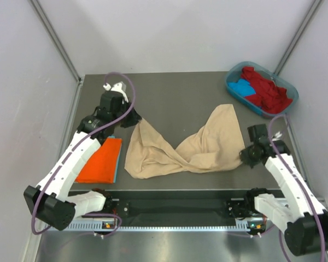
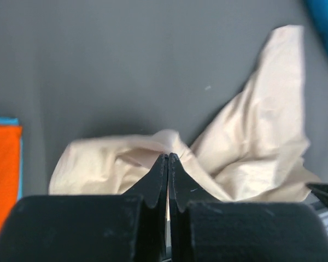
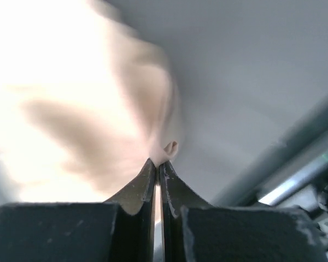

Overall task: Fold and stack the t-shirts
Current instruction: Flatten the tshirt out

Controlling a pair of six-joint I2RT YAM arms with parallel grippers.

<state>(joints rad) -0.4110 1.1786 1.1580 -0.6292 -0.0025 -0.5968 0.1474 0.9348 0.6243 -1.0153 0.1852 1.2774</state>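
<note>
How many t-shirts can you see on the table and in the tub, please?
5: beige t-shirt mid-table; orange t-shirt folded at left, blue t-shirt beneath it; red t-shirt and bright blue t-shirt in the tub. More may be hidden there.

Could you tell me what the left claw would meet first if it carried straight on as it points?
The beige t-shirt: the left claw is shut on a bunched fold of it, right at its tips. Beyond that looks like bare table, though depth is unclear.
</note>
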